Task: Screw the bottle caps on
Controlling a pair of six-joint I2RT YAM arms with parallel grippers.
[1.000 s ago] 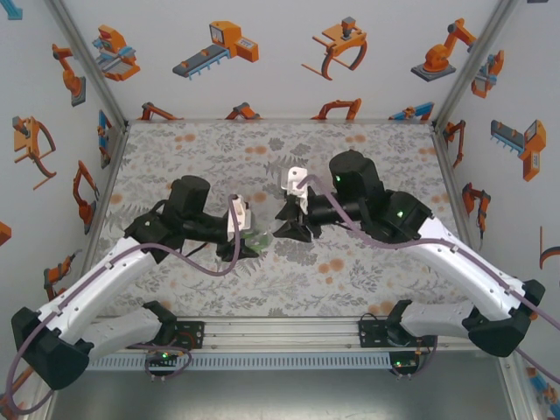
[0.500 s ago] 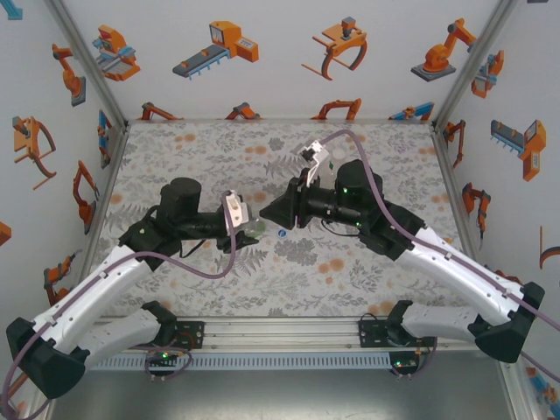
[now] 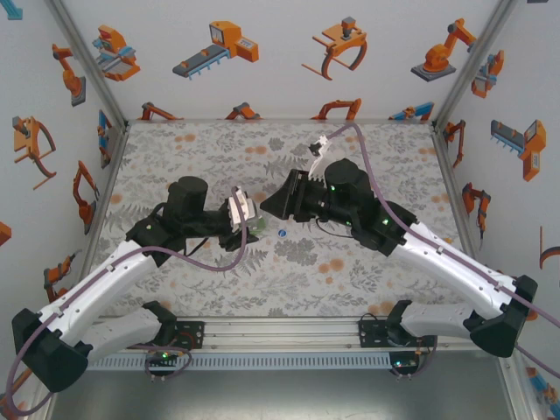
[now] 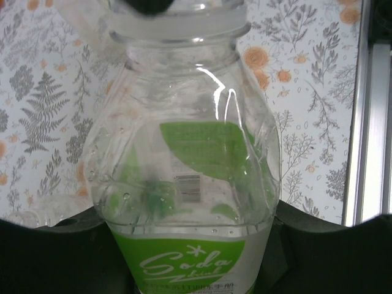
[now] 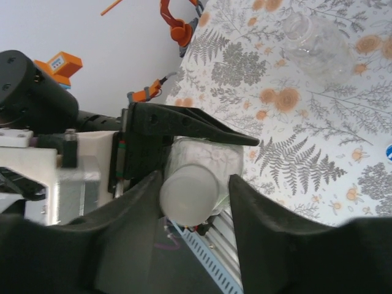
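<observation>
My left gripper (image 3: 248, 224) is shut on a see-through bottle (image 4: 184, 153) with a green "Soda" label, holding it off the table. A white cap (image 5: 187, 195) sits on the bottle's neck. My right gripper (image 5: 195, 187) is open around that cap: the left finger touches it and a narrow gap shows at the right finger. In the top view the right gripper (image 3: 268, 208) meets the bottle (image 3: 257, 228) head-on. A blue cap (image 3: 282, 234) lies on the table just right of the bottle. A colourless bottle (image 5: 315, 43) lies on the table. The green cap is hidden.
The flower-patterned table (image 3: 350, 262) is walled in by white panels with orange robot pictures. A metal rail (image 4: 367, 122) runs along its near edge. Both arms cross the middle of the table.
My right arm has come in from the table to the bottle's neck and turned its wrist. My left gripper has lifted and tilted the bottle toward it.
</observation>
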